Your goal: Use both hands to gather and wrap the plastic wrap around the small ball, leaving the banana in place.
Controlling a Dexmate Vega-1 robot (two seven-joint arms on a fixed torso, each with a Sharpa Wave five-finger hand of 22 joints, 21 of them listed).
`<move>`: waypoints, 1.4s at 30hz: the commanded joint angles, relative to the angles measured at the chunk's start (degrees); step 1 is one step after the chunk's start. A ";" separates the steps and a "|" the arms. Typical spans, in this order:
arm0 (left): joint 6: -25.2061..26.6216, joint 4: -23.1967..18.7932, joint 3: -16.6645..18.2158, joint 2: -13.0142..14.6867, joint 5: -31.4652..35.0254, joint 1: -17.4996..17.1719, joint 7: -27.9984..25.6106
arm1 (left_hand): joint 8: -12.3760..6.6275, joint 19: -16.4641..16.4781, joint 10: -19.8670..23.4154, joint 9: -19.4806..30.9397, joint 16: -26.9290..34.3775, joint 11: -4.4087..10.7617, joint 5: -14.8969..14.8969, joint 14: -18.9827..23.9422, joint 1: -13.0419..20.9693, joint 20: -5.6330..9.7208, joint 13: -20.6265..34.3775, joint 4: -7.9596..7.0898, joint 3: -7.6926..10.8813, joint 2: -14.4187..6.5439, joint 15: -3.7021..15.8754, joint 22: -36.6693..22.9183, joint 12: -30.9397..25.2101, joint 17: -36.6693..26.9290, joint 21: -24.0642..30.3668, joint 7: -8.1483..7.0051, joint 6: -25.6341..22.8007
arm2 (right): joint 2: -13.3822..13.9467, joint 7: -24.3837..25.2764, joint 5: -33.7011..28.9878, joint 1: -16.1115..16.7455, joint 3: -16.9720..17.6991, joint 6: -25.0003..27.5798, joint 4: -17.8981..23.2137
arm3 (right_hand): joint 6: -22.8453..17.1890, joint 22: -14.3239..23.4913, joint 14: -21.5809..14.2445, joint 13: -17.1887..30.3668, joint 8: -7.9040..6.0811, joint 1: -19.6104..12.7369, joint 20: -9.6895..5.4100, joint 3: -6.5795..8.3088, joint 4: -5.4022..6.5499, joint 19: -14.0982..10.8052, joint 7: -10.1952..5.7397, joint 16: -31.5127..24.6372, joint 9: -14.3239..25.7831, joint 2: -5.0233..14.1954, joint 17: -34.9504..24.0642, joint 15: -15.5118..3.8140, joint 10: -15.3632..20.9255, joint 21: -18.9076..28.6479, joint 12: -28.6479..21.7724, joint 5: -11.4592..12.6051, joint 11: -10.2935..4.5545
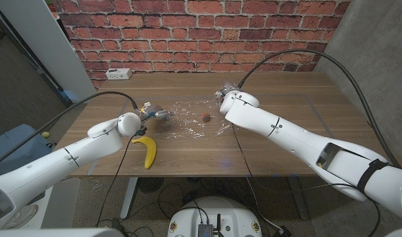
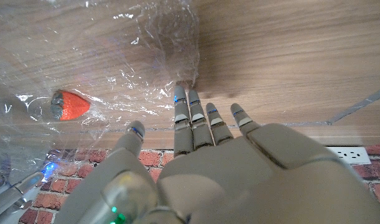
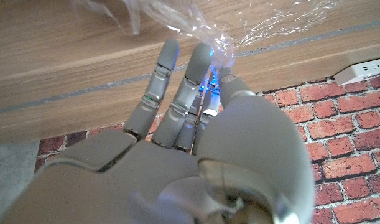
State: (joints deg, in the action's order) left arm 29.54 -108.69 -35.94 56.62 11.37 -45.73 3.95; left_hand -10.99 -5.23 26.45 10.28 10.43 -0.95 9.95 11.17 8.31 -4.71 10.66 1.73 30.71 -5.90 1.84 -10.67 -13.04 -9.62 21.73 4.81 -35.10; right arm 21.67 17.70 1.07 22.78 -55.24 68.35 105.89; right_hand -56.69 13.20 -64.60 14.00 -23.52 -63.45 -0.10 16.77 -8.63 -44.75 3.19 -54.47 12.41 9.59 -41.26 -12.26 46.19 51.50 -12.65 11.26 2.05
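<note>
Handling the plastic wrap [image 1: 187, 118] means handling something near weightless, limp and clingy, so we judge it will bunch and stick to itself rather than slide; best taken at its outer edges and drawn in over the small ball [image 1: 206, 117], which looks light and likely to roll if nudged. We see the ball on the sheet between our two hands, the wrap spread flat around it. Our left hand [image 2: 202, 155] has its fingers [image 2: 180, 115] extended and close together, thumb spread off to the side, tips touching the wrap's edge on the wood, nothing clamped. Our right hand [image 3: 196, 124] has fingers slightly apart and a wisp of wrap bunched at the fingertips [image 3: 202, 56]; it is pinched. The banana [image 1: 147, 150] lies off the sheet, near the left hand's wrist side, apart from the fingers.
</note>
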 commanded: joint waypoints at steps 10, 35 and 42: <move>-1.33 0.87 0.78 0.19 -1.15 -0.90 -0.95 | 0.17 0.02 -0.11 0.07 -0.19 0.05 0.35 -0.27 -0.48 -0.41 0.19 -0.14 0.09 0.36 0.77 -0.15 0.14 -0.07 -0.28 0.02 0.39 | -1.61 -2.04 14.50 6.66 11.33 -21.58 -2.83 | -0.41 0.26 -0.86 0.12 -0.75 -1.71 -0.44 0.25 -0.43 -0.64 0.94 -0.98 0.64 -0.09 -0.13 -0.01 0.97 1.67 0.39 0.38 0.60; -2.11 0.85 1.90 0.81 -2.60 -2.03 -1.89 | 0.20 0.28 -0.18 0.08 -0.19 0.06 0.41 -0.31 -0.82 -0.44 0.21 -0.12 0.04 0.60 0.74 -0.16 0.47 -0.06 -0.62 0.00 0.50 | -5.38 -3.35 21.35 4.88 10.29 -26.88 -11.85 | 0.92 0.43 -2.78 0.06 -0.28 -2.29 -2.06 -0.25 0.18 -1.87 1.02 -3.40 0.95 -0.09 -0.57 0.07 -1.14 5.78 1.80 0.28 0.81; -1.54 0.24 2.14 1.12 -2.81 -2.41 -2.06 | 0.23 0.40 -0.27 0.08 -0.20 -0.06 0.43 -0.38 -0.91 -0.45 0.22 -0.11 0.07 0.60 0.70 -0.17 0.59 -0.06 -0.74 0.01 0.63 | -7.10 -3.32 23.14 5.54 11.13 -30.05 -14.86 | 1.02 0.35 -2.88 0.02 -0.21 -2.16 -2.27 -0.11 0.50 -1.97 0.98 -2.76 0.92 0.34 0.48 0.00 -1.30 6.44 1.83 0.32 0.80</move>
State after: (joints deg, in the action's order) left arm 27.59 -107.67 -34.22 57.30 8.98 -47.59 2.19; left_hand -10.99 -5.24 26.45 10.26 10.43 -0.94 9.95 10.86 7.86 -4.70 10.81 1.73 30.71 -5.45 2.14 -10.67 -12.49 -9.63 21.17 4.81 -34.68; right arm 16.62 14.68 21.68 28.27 -44.29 41.87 95.16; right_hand -55.74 13.46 -67.46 13.83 -23.97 -65.61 -1.96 16.55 -8.49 -46.61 4.29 -57.42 13.29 9.36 -40.97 -12.28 45.01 57.32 -11.00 11.26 2.56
